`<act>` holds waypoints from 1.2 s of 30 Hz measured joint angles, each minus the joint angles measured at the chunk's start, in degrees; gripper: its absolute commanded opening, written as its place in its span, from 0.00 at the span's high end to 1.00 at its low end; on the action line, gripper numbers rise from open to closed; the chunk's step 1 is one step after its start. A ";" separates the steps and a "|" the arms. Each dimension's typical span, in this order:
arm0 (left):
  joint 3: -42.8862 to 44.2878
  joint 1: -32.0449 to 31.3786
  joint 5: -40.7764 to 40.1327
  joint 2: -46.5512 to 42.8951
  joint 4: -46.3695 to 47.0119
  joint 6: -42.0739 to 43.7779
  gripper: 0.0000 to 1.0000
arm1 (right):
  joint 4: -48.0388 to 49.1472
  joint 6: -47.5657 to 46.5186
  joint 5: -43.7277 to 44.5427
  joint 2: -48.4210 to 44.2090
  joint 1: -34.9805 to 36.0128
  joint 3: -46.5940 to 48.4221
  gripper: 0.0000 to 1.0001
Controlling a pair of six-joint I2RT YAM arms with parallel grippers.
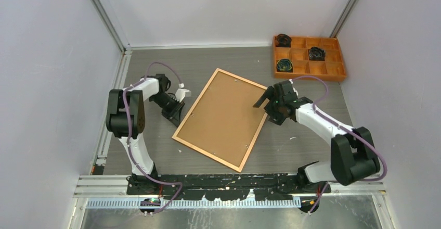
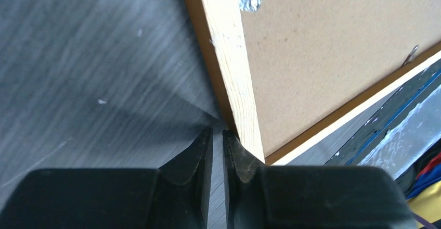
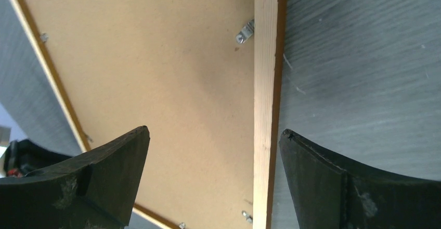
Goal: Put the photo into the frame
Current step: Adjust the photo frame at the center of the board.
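Note:
The frame (image 1: 195, 103) lies face down in the middle of the table, tilted, with the plain brown backing board (image 1: 221, 117) filling it. The photo is hidden. My left gripper (image 1: 177, 115) is shut and empty, its tips low at the frame's left rail (image 2: 234, 57), beside the outer edge (image 2: 218, 135). My right gripper (image 1: 265, 101) is open above the frame's right rail (image 3: 265, 83). One finger is over the backing board (image 3: 156, 73) and the other over the bare table, so the jaws straddle the rail (image 3: 213, 132). Small metal clips (image 2: 248, 1) sit along the board's edge.
The orange compartment tray (image 1: 312, 76) stands at the back right with several dark rolls in it. White walls close in the left, back and right sides. A metal rail (image 1: 234, 187) runs along the near edge by the arm bases.

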 measured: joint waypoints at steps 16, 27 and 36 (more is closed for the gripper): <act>-7.96 -9.60 -8.70 -6.51 -0.94 3.78 0.83 | 4.09 -5.16 2.23 31.87 3.82 26.82 0.00; -8.33 -32.13 -8.94 -4.72 -6.54 -2.10 0.79 | 4.15 -6.29 -0.76 45.42 5.68 45.27 0.00; -5.16 -36.44 -0.59 -2.12 -7.98 -5.42 0.54 | 3.26 -6.88 -9.66 52.87 5.68 55.95 0.00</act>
